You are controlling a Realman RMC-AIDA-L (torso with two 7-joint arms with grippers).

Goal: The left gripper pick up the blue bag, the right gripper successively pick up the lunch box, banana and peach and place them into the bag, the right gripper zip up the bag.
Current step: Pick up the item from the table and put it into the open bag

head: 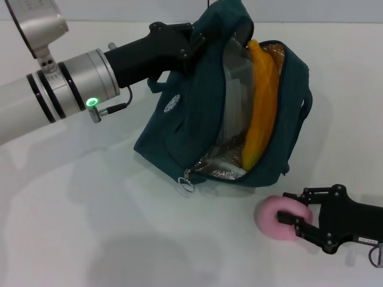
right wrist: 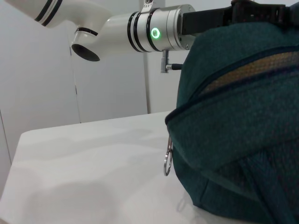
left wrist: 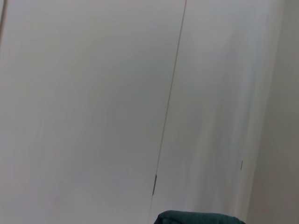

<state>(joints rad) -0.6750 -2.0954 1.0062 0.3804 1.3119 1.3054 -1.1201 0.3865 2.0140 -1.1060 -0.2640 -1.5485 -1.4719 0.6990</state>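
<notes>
The right tool (head: 297, 210) had its two fingers spread around the peach (head: 280, 216) on the tabletop (head: 90, 239), not squeezing. The left tool (head: 191, 45) gripped the blue bag (head: 179, 125) up behind it. A weak squeeze might let the round peach roll away.

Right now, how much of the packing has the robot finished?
The left gripper holds the bag open by its top. The lunch box and banana are already inside. The right gripper is open around the peach on the table. Still to do: bag the peach and pull the zipper ring.
</notes>
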